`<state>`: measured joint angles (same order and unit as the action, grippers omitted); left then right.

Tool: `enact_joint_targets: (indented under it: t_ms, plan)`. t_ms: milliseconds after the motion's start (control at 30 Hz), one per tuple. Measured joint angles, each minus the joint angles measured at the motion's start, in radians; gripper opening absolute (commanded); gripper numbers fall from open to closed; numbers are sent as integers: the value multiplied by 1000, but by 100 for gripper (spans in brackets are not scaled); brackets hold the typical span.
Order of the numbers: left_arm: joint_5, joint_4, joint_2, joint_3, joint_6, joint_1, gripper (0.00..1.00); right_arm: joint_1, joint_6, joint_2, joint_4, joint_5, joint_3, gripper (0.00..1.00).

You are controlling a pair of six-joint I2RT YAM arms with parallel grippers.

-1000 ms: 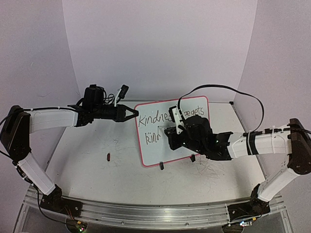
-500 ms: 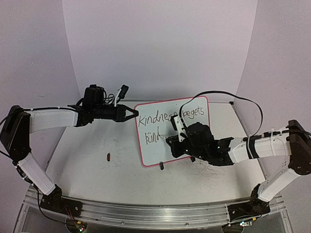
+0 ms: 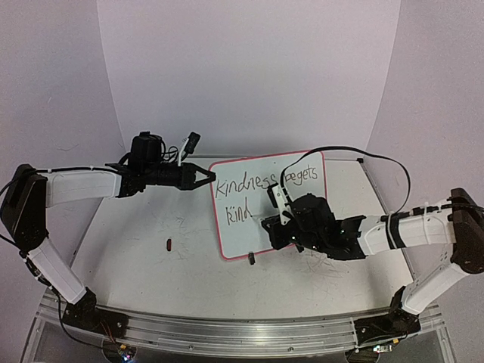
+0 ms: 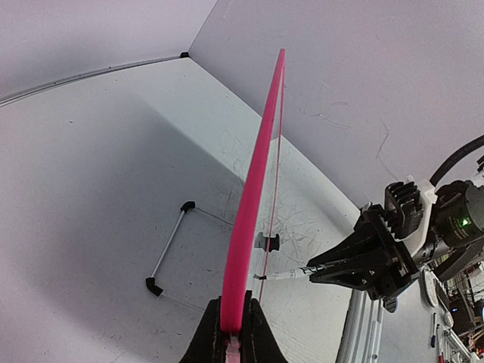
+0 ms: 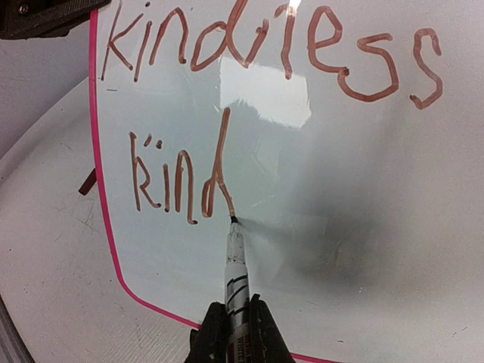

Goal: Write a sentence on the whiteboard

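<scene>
The whiteboard (image 3: 239, 236), white with a pink frame, stands tilted near the table's middle. My left gripper (image 3: 206, 178) is shut on its left edge; in the left wrist view the pink frame (image 4: 253, 204) runs up from between the jaws of my left gripper (image 4: 234, 327). My right gripper (image 5: 236, 330) is shut on a white marker (image 5: 235, 265), whose tip touches the board at the foot of the "d". The sentence (image 5: 265, 45) reads "kindness begets" on the top line and "kind" (image 5: 180, 178) below. My right gripper (image 3: 272, 225) covers the board's lower right part.
A small dark cap (image 3: 169, 243) lies on the table left of the board. A black clip foot (image 3: 251, 259) sits at the board's lower edge. A thin wire stand (image 4: 170, 246) lies behind the board. An aluminium rail (image 3: 227, 329) runs along the near edge.
My right gripper has moved down and a little right with the marker, uncovering the end of "kindness"; the "d" of the second line is now drawn. The left arm has not moved.
</scene>
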<state>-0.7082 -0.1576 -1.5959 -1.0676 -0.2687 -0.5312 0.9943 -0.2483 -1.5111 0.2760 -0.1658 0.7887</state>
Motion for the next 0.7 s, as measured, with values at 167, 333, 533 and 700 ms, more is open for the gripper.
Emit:
enact_joint_targets:
  t_ms: [167, 333, 533, 700]
  plan:
    - [-4, -1, 0, 0, 0, 0, 0, -2, 3, 32, -37, 3, -13, 0]
    - [-4, -1, 0, 0, 0, 0, 0, -8, 7, 118, -43, 14, -26, 0]
    - [-4, 1, 0, -6, 0, -3, 0, -12, 13, 106, 1, 14, -26, 0]
    - [-3, 1, 0, -6, 1, -5, 0, -12, 28, 77, 1, 14, -25, 0]
